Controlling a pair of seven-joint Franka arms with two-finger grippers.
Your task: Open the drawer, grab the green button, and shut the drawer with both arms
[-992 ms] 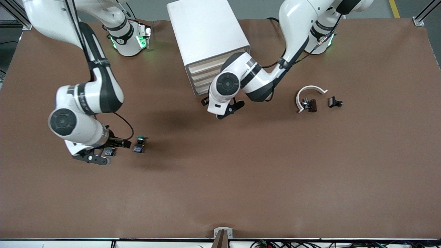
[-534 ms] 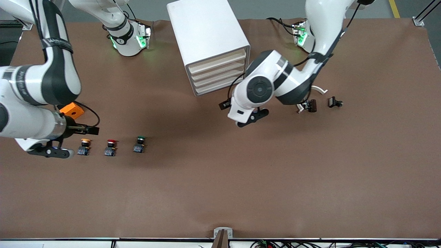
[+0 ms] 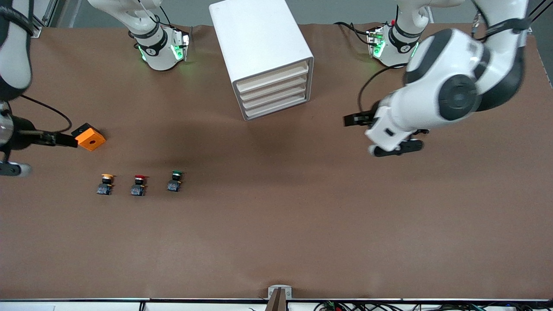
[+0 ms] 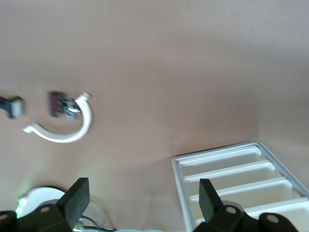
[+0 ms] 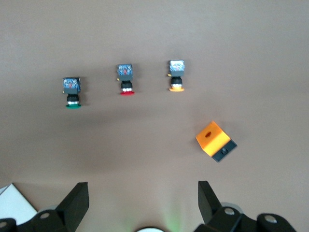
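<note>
Since both arms have swung out toward the short edges of the table (image 3: 276,242) in the last second, I'd call this the retreat phase (drawer work looks finished). Right gripper (image 5: 142,197) is now off at the short edge on the right arm's end, fingers spread, nothing between them; a second ago it was hovering right by the buttons. Orange block (image 3: 90,138) sits uncovered near that same edge. Nearer the front camera than the block is a row of three: orange-capped button (image 3: 105,183), red-capped button (image 3: 138,184), then the button (image 3: 175,181), all lying free on the worktop, unmoved over the last half second. It has a green round cap on a black-and-blue body, the cap pointing toward the robots' edge, and it's apart from its neighbours and both grippers. The drawer cabinet (image 3: 259,43) stands mid-way along the robots' edge, all four drawer fronts (image 3: 274,93) flush, none pulled out. Left gripper (image 4: 142,193) has left the cabinet front and is over the white curved bracket (image 4: 67,130) toward the left arm's end, fingers released and empty. Judgement: button out, drawer shut, task essentially complete.
</note>
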